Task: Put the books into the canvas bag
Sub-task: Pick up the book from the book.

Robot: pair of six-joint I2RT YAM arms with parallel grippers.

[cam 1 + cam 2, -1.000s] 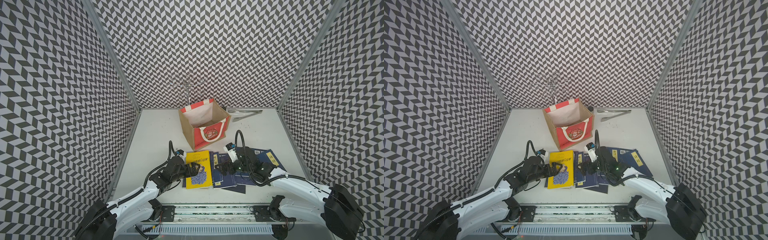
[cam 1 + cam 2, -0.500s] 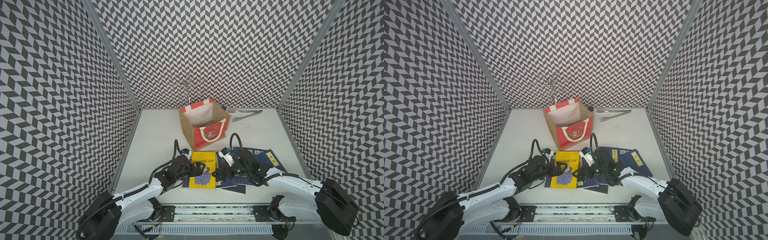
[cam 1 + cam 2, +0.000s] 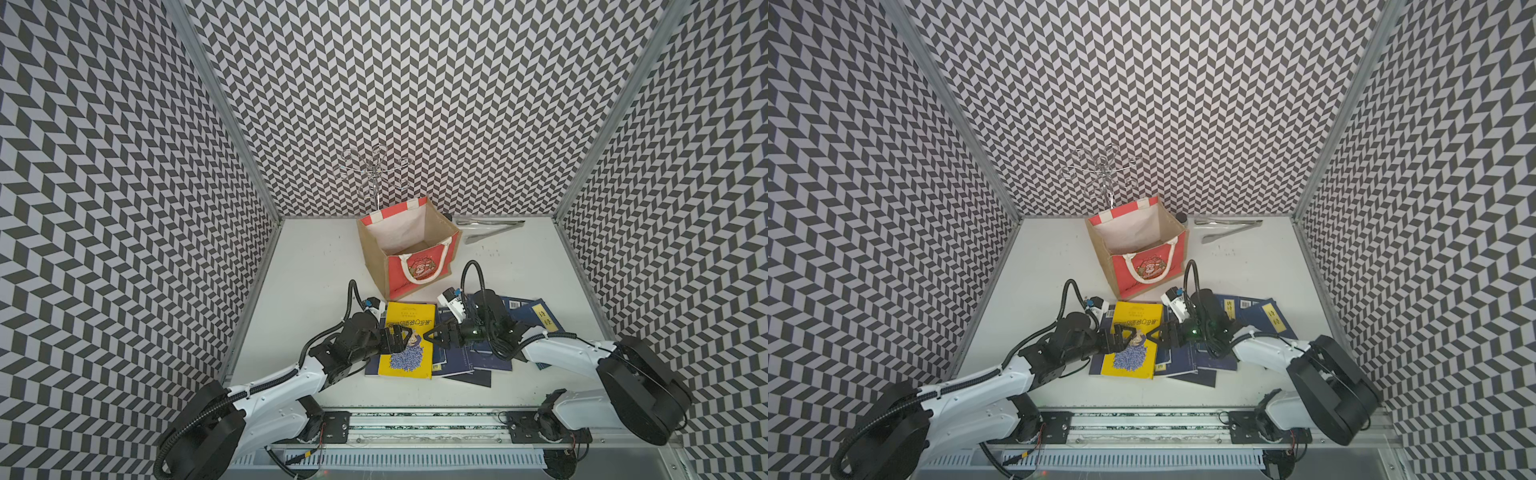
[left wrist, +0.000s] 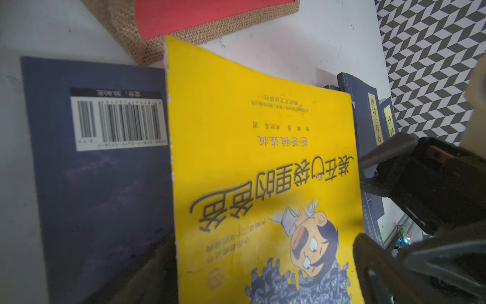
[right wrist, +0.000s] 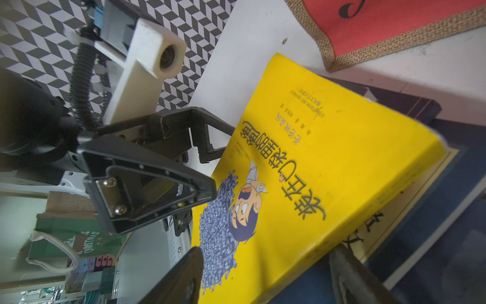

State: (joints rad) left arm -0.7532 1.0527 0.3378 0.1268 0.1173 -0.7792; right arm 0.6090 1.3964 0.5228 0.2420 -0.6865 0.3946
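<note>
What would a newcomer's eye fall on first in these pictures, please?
The bright yellow book stands out most, lying atop navy books on the near half of the table, with the left fingers and right fingers facing each other over its cover. Behind it the red canvas bag stands open, and black-and-white chevron walls surround everything.

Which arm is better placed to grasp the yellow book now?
Right. The right gripper straddles an edge of the yellow book; the left gripper is open over its flat cover.
</note>
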